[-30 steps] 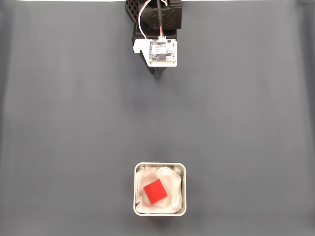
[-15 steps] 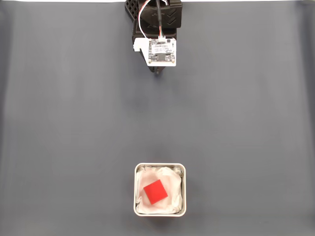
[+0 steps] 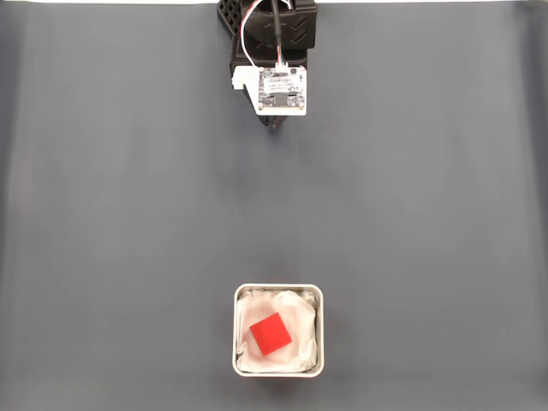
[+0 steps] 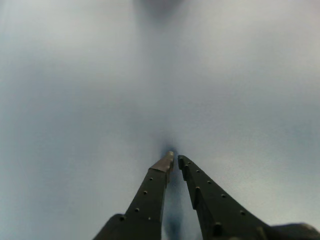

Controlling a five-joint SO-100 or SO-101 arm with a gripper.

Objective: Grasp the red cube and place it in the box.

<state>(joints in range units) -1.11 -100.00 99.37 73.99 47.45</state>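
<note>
The red cube [image 3: 271, 334] lies inside the box [image 3: 238, 295], a small square silvery tin with white wrinkly lining, near the bottom middle of the fixed view. Far from it, at the top middle of that view, stands the arm with its white circuit board [image 3: 280, 88]; only a dark tip of my gripper [image 3: 275, 128] pokes out below the board. In the wrist view my gripper [image 4: 174, 160] points at bare grey mat, its two dark fingers nearly touching at the tips with nothing between them.
A dark grey mat [image 3: 128, 214] covers the whole table. The arm's black base [image 3: 265, 21] sits at the top edge of the fixed view. A wide stretch of mat separates the arm from the box.
The arm's wrist with the white board has stayed in the same place. The cube and the box have not moved.
</note>
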